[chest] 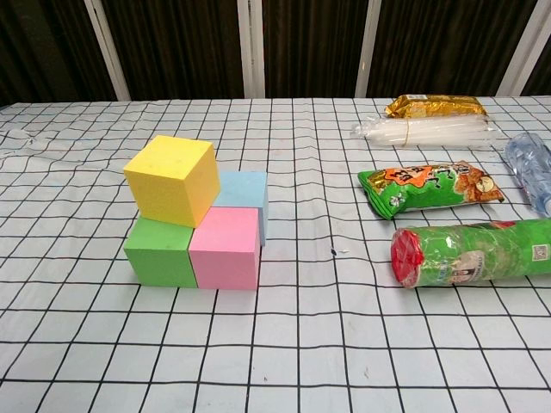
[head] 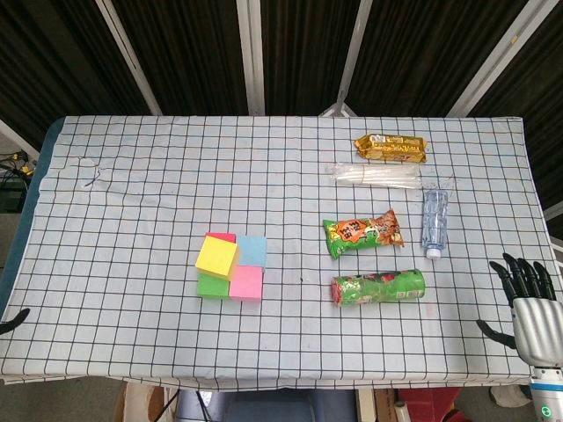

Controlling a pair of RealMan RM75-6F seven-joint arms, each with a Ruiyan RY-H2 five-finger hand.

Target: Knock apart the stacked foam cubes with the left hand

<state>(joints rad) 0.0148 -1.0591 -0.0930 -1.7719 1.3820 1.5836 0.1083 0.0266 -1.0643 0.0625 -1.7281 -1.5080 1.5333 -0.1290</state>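
Near the table's middle sits a cluster of foam cubes. A yellow cube is stacked, slightly turned, on a green cube. A pink cube stands beside the green one, with a blue cube behind it. In the head view a red cube peeks out behind the yellow one. Only a dark tip of my left hand shows at the far left edge, well away from the cubes. My right hand hovers at the lower right corner, fingers spread and holding nothing. Neither hand appears in the chest view.
Right of the cubes lie a green snack tube, a green-orange snack bag, a water bottle, a clear plastic packet and a gold snack pack. The checked tablecloth covers the table to its edges.
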